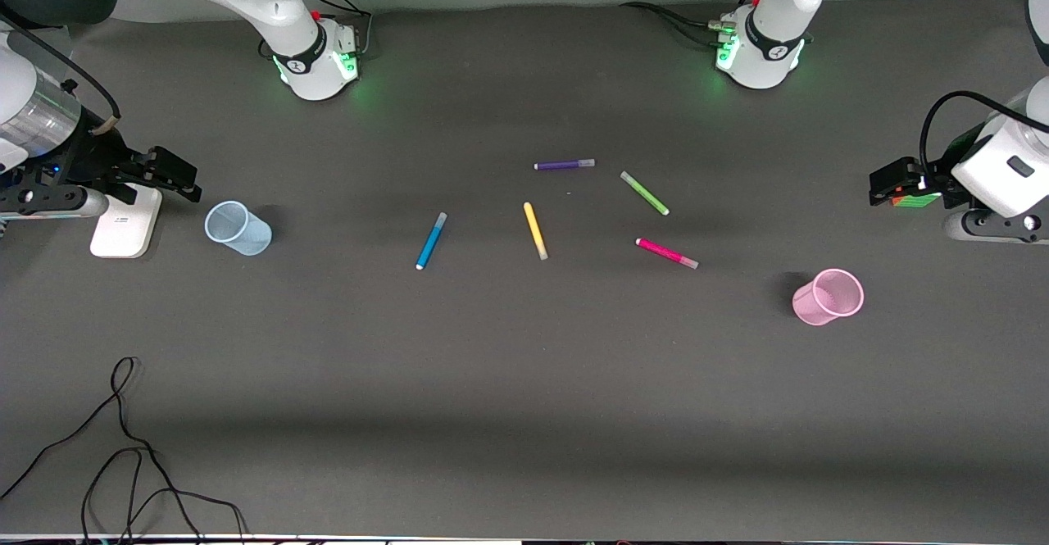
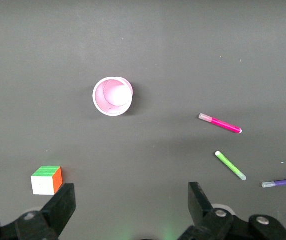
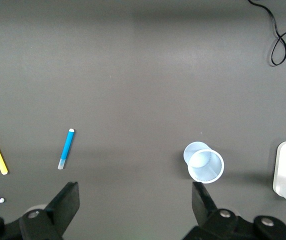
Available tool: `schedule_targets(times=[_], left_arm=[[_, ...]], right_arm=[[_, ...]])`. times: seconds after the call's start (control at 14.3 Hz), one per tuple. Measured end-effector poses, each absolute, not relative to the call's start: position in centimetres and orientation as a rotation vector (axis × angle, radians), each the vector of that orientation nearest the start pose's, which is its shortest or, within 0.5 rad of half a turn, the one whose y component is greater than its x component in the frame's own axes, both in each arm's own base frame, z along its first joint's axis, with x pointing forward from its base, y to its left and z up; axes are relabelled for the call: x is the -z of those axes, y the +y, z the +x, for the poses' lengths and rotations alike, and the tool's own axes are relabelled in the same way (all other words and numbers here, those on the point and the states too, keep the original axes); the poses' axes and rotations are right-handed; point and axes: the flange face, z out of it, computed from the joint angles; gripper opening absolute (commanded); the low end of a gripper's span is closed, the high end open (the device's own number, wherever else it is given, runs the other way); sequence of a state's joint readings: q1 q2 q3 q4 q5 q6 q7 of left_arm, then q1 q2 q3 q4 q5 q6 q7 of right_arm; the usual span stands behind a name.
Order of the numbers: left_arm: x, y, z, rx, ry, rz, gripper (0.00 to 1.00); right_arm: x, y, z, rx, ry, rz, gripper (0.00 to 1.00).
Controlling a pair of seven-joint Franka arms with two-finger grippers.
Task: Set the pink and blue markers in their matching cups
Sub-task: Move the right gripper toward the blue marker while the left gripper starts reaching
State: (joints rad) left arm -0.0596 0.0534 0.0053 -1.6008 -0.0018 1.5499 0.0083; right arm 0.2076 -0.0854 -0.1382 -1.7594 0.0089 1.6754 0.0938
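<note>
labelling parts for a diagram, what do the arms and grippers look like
Both arms are glossy white with black joint bands and green-lit bases trailing black cables. The right gripper and left gripper are black two-finger units; a black cable loops over the left wrist.

A robotics lab: two white Franka arm bases (image 1: pixel 315 61) with green status lights bolted onto a dark-covered test table (image 1: pixel 524 414), loose black cable (image 1: pixel 123 447) trailing along its edge.

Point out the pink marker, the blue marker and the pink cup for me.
pink marker (image 1: pixel 665 252): front view, middle of its magenta barrel.
blue marker (image 1: pixel 431 241): front view, middle of its blue barrel.
pink cup (image 1: pixel 822 303): front view, its outer wall below the rim.
</note>
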Motion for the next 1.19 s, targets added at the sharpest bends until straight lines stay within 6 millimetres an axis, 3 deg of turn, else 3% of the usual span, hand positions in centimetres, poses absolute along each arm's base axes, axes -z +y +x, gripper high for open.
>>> schedule_targets(times=[0.35,0.63,0.77,0.98,1.19], left_arm=[[-57.8,-3.1,56.4,-0.166,0.097,-3.135,1.0],[-57.7,-3.1,56.4,-0.174,0.098,-3.134,1.0],[-57.4,-3.1,56.3,-0.191,0.096,-3.133,1.0],[-57.1,-3.8,56.2,-0.207,0.033,-3.131,1.0],[-56.9,-7.8,55.5,-0.24,-0.156,-3.13,1.0]], right_arm=[[-58.6,3.6,53.5,-0.019,0.084,-3.122,1.0],[-56.3,4.2,54.4,-0.087,0.077,-3.131,1.0],[-54.0,5.1,55.3,-0.153,0.068,-3.131,1.0],[-48.9,7.2,57.4,-0.244,0.073,-3.084,1.0],[-42.7,9.4,59.2,-0.34,0.054,-3.084,1.0]])
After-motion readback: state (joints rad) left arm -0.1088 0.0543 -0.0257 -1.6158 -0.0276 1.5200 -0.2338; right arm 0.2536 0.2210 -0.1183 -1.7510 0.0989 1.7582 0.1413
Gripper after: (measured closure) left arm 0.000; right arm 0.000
